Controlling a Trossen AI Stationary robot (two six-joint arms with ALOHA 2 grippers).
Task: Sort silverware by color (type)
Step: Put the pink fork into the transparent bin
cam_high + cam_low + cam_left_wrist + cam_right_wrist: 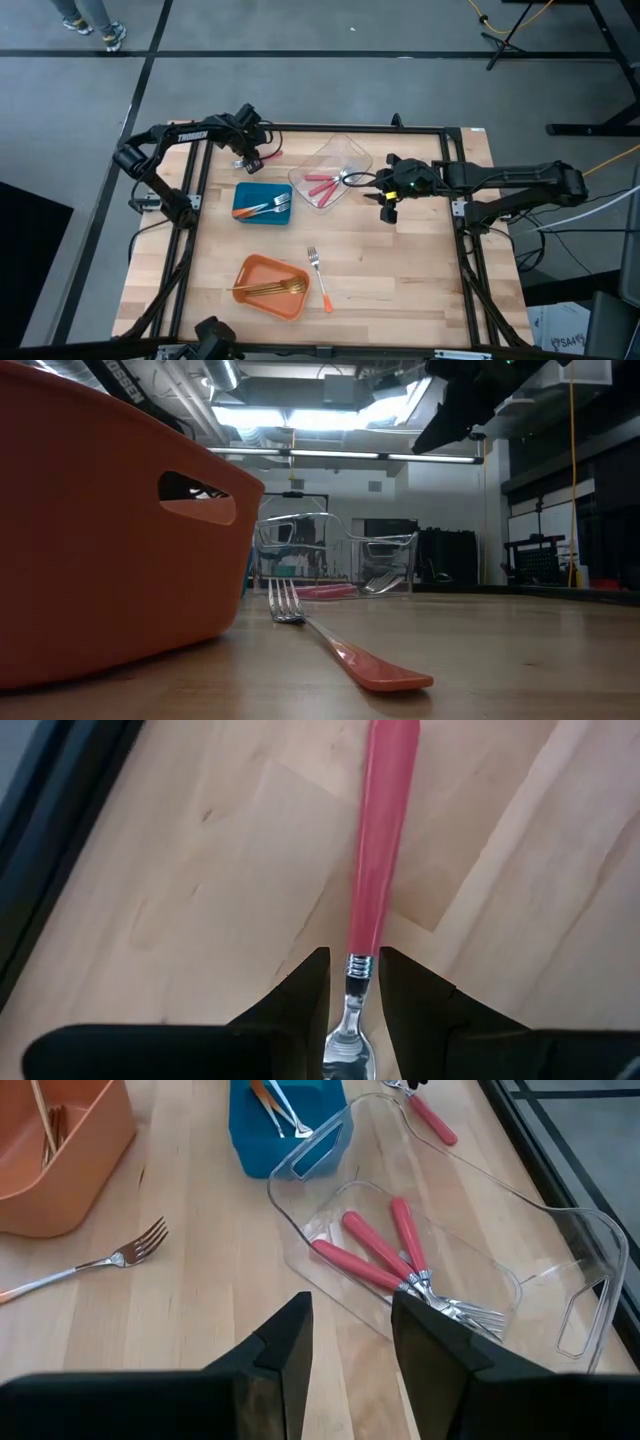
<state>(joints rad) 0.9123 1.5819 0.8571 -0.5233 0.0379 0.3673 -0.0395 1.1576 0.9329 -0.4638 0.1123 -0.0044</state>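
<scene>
Nearby, clear bin (pixel 335 170), blue bin (pixel 262 202)

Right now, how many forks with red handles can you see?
4. Three lie in the clear tray: one, another, a third. The left gripper is over the fourth. More may be hidden.

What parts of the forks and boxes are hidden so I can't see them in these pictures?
- Red-handled fork under the left gripper: its tines are cut off by the left wrist picture's edge.
- Gold forks in the orange container: too small to count from above; the low view shows only the container's wall.
- Blue container: its far part is cut off in the right wrist view.
</scene>
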